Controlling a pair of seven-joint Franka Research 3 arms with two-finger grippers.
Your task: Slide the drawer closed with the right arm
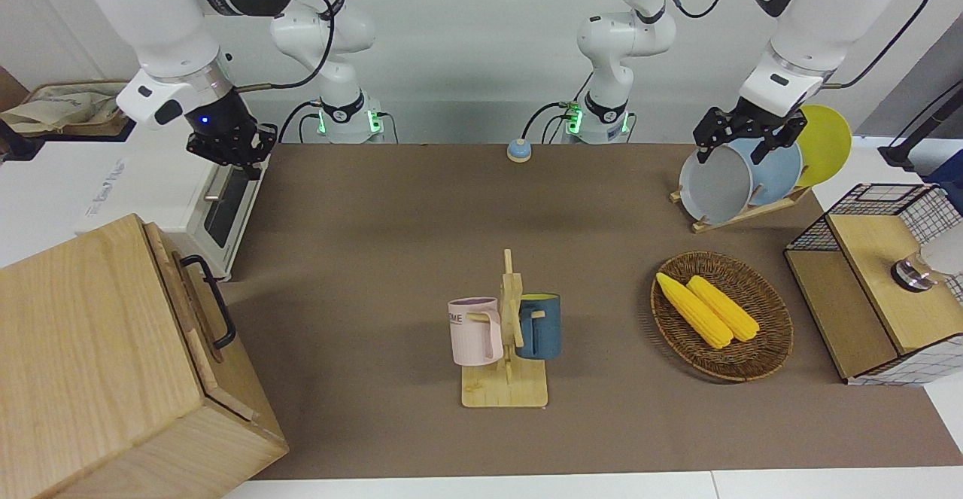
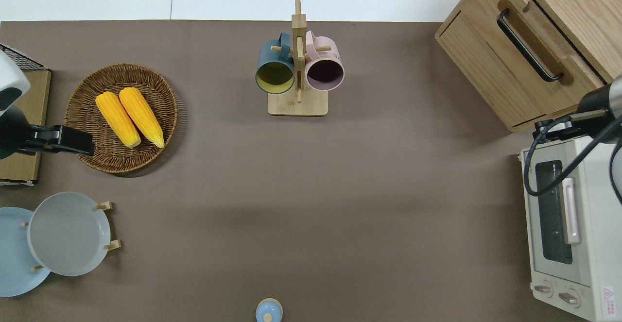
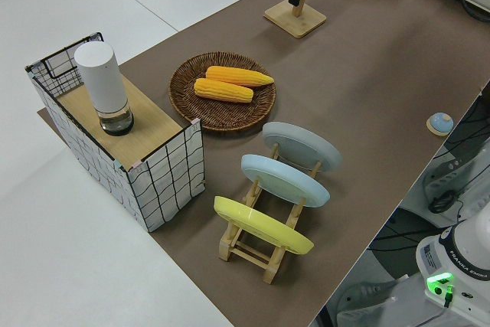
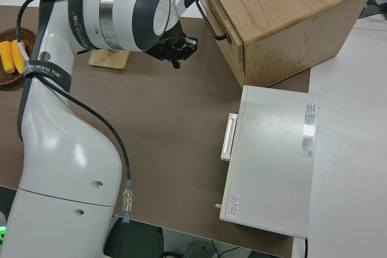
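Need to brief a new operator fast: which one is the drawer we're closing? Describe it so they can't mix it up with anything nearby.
Look to the right arm's end of the table, where a large pale-wood cabinet stands farther from the robots than the white oven. The drawer is the wide wooden panel in the cabinet's face. It alone carries a black metal loop handle; the oven's handle is a pale bar.

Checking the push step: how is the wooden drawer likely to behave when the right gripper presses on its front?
The drawer looks rigid, with a flat wood front, so it should probably slide straight in rather than flex. Its black loop handle sticks out and might catch the right gripper. The big cabinet seems unlikely to tip.
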